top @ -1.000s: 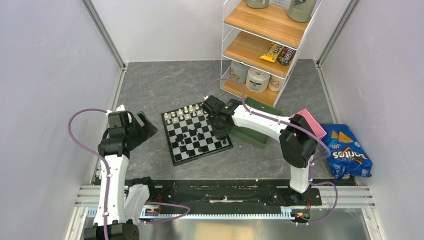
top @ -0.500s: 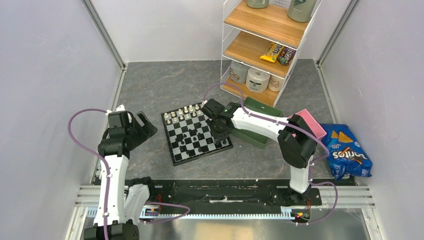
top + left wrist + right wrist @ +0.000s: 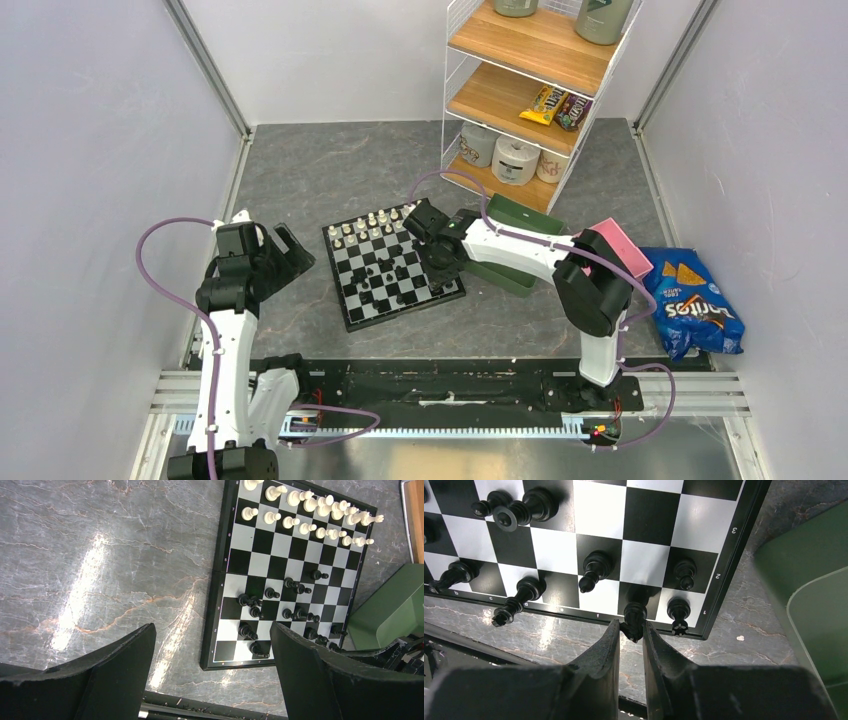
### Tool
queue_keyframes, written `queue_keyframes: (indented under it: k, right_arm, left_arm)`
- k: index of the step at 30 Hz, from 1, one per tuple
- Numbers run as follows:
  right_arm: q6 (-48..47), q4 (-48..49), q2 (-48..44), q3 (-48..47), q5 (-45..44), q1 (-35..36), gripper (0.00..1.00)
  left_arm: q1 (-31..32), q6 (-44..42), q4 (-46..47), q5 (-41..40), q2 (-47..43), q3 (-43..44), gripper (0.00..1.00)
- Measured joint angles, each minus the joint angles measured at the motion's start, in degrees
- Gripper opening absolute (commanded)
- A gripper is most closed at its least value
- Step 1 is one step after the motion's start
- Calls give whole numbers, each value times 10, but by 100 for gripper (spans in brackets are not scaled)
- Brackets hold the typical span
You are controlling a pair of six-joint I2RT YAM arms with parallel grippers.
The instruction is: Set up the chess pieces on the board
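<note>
Grey marbled worktop (image 3: 330, 170) carries the chessboard (image 3: 350, 290), which lies a little askew between my two arms. A green tray (image 3: 520, 213) sits just beside its right edge. Cream-white pieces (image 3: 370, 225) stand in two rows along the board's far edge. The black pieces (image 3: 385, 278) are scattered over the near half, and most stand upright.

My right end effector (image 3: 630, 630) reaches over the board's near right corner. Its fingers (image 3: 604, 650) are drawn close together and clamped on one black piece (image 3: 634, 614). That piece is at the edge row and leans towards me, its head pinched between the fingertips above the board's dark border. I cannot tell which kind of piece it is, nor whether its base touches the square. Just beside it, on the tray side, a black rook (image 3: 679, 616) stands upright in the corner square. A black pawn (image 3: 685, 574) stands on the next square beyond the rook.

My left end effector (image 3: 212, 630) hangs above the worktop to the left of the board, its fingers spread wide apart with nothing between them. Its camera looks down on the board's left edge.

A pink tray (image 3: 620, 240) lies behind my right elbow, with a blue Doritos bag (image 3: 695, 300) near the right wall. A wire shelf rack (image 3: 530, 90) stands at the back.
</note>
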State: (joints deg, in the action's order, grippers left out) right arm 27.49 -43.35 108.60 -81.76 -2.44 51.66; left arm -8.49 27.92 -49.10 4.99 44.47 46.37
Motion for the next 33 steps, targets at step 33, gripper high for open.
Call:
queue_keyframes:
  k: [33]
  right_arm:
    - [-15, 10, -21, -65, 0, 0, 50]
  left_arm:
    - [0, 1, 0, 0, -4, -3, 91]
